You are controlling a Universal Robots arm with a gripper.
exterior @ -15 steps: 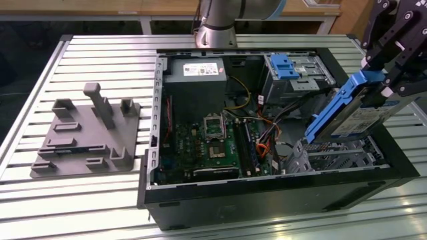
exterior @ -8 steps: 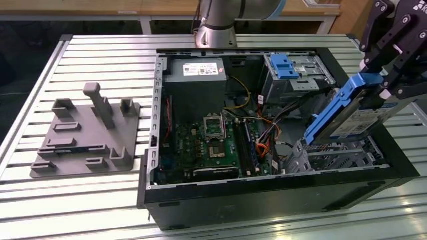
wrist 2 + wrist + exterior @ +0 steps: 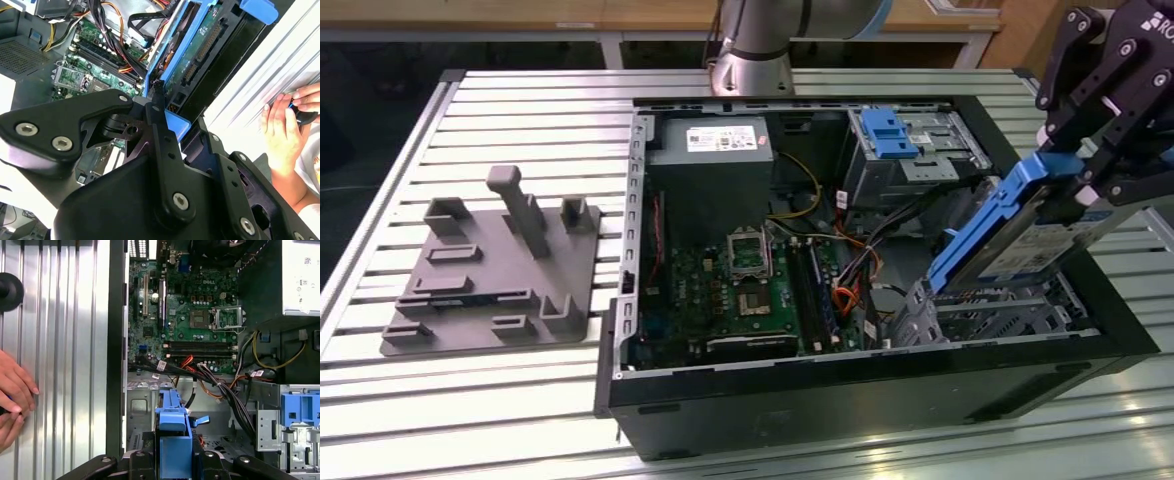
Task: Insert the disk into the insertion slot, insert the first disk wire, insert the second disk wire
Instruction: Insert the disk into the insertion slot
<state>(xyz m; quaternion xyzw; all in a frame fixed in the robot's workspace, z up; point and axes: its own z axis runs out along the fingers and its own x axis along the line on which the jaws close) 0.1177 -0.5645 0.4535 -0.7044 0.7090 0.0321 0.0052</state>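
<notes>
Item: the disk (image 3: pixel 1011 228), a silver drive in a blue carrier. It is tilted steeply, its upper end in the gripper (image 3: pixel 1075 182) and its lower end at the mouth of the insertion slot (image 3: pixel 994 312). Whether it touches the cage cannot be told.
Tool: the gripper is clamped on the disk's carrier end, with black fingers (image 3: pixel 137 460) flanking the blue frame in the first wrist view.
Below the gripper: the insertion slot, a grey perforated cage in the corner of the open computer case (image 3: pixel 854 400).
Beyond the disk's lower end: a cable bundle (image 3: pixel 220 385), then the motherboard (image 3: pixel 747 285).
Beside the gripper, outside the case: a person's hands (image 3: pixel 14 392) on the slatted table (image 3: pixel 520 90).
</notes>
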